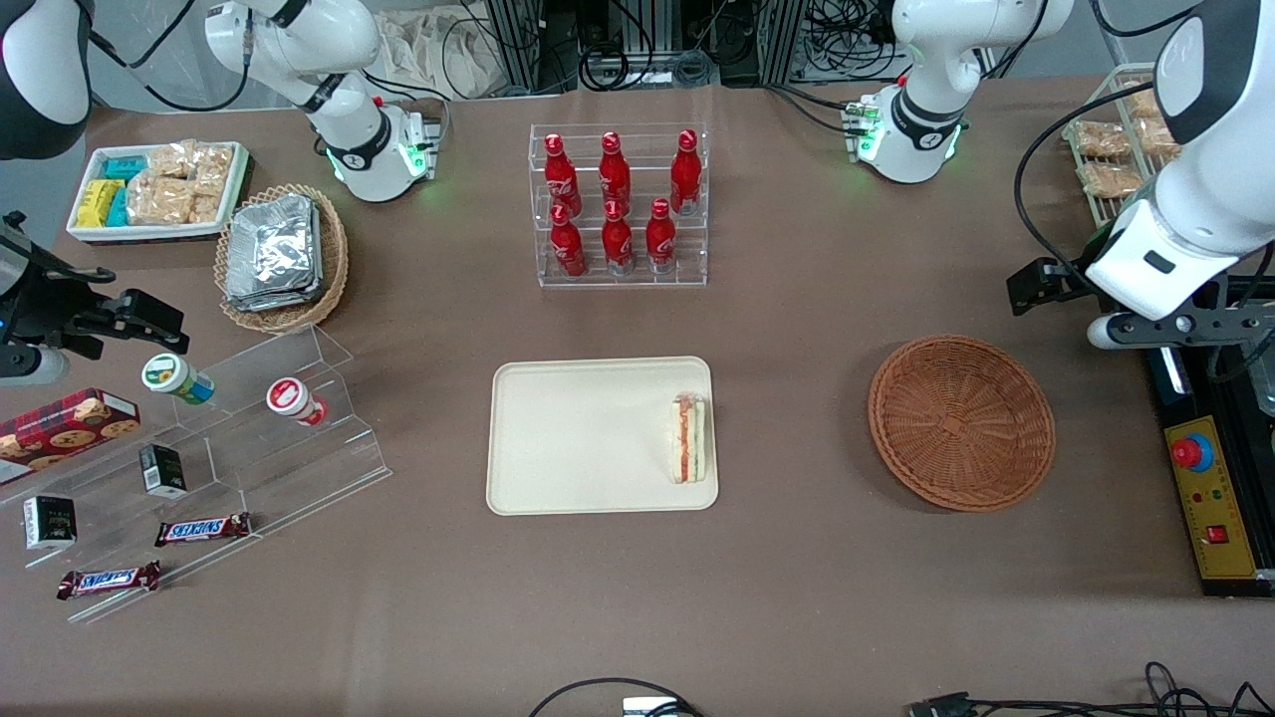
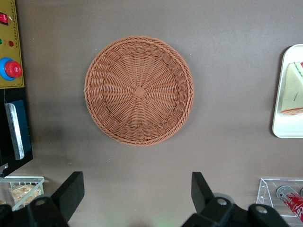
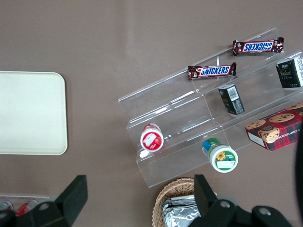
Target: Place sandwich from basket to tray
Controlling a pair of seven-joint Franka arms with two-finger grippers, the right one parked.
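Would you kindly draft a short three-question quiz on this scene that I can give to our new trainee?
1. True or false: the sandwich lies on the tray.
2. What is inside the reddish-brown basket? A) the sandwich B) foil packets C) nothing
3. Fill in: the left gripper hangs above the table beside the basket, fingers ____ and holding nothing.

Key
1. True: it rests at the tray's end nearest the basket.
2. C: the wrist view shows only bare weave.
3. Open: its two fingers stand wide apart.
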